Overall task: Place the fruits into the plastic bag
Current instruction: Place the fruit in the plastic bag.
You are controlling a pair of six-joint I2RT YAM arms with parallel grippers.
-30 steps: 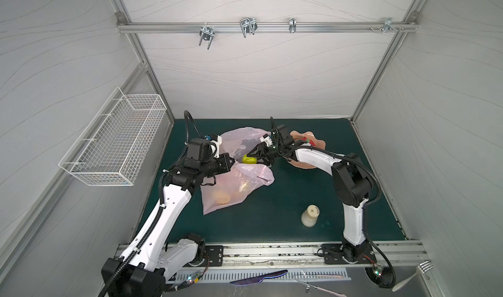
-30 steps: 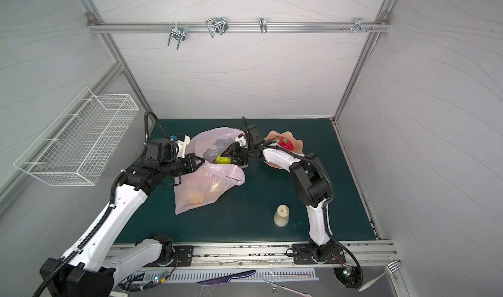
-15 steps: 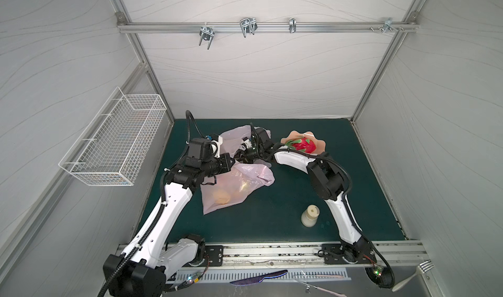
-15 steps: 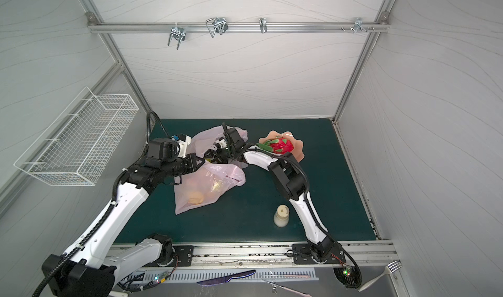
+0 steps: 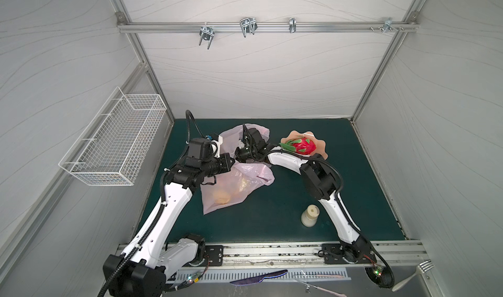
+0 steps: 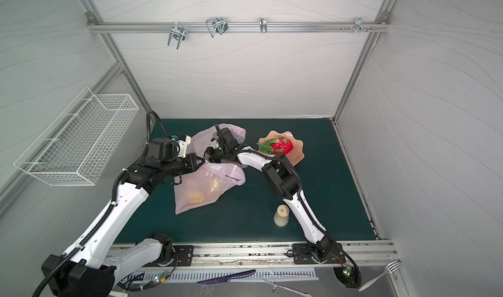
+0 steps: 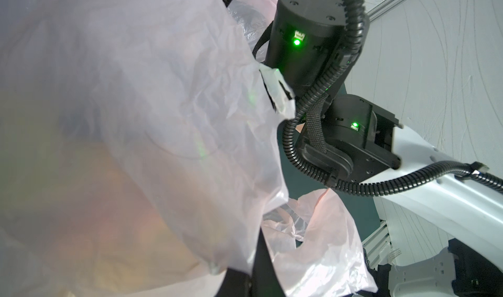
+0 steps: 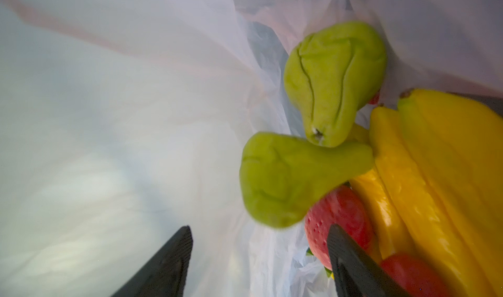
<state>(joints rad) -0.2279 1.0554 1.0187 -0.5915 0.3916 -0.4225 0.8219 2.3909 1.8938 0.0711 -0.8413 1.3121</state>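
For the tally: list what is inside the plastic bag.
Inside the plastic bag: two green pears, a yellow banana bunch and strawberries, piled together. Whatever lies beneath them is covered; the film blurs the rest.

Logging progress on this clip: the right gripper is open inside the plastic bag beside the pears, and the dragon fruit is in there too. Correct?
Not quite: the dragon fruit is outside the plastic bag, on the peach plate, as both top views show. The right gripper is open inside the bag beside the pears.
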